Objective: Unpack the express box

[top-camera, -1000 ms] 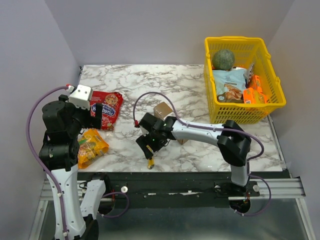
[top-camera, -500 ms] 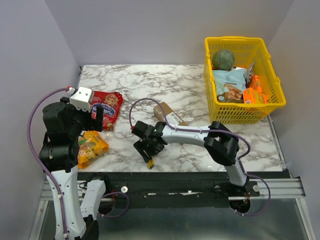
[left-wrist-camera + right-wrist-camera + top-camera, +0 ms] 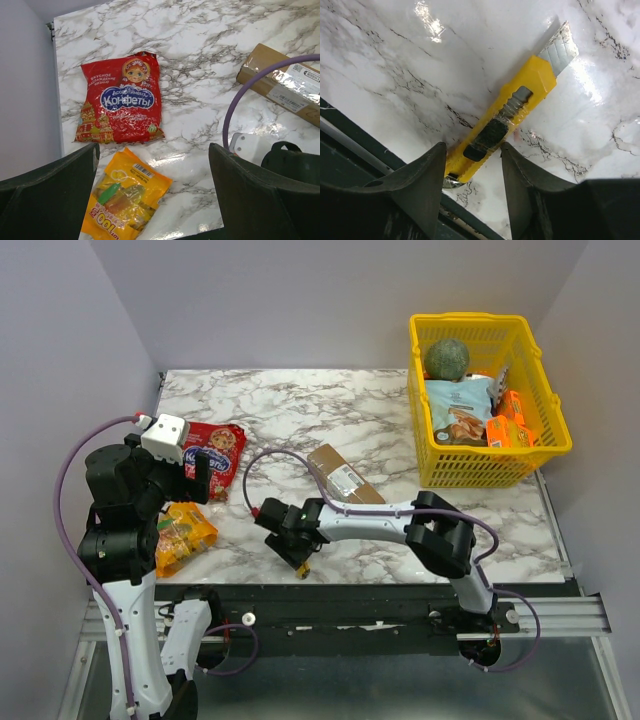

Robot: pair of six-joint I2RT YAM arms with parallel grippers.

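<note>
The express box [image 3: 345, 477], a brown carton with a white label and a tape strip, lies flat and closed near the middle of the marble table [image 3: 300, 400], seen from above. Just in front of the box, toward the table's near edge, the right pincer [image 3: 297, 550] is lowered over a yellow utility knife [image 3: 302, 566]. The right wrist view shows the knife [image 3: 505, 115] lying on the marble with its blade out, and the right pincer [image 3: 472, 147] about half open with a finger on either side of the handle. Whether those fingers actually press on the knife cannot be told.

To the left of the box, well apart from it, the left pincer [image 3: 195, 478] hangs above the table with its fingers spread wide and nothing between them, as its own camera confirms [image 3: 152, 150]. Under it lie a red snack bag [image 3: 122, 100] and, nearer the front edge than the box, an orange snack bag [image 3: 127, 200]. To the right of the box and farther back stands a yellow plastic basket [image 3: 490, 325] holding several packets and a round green item.
</note>
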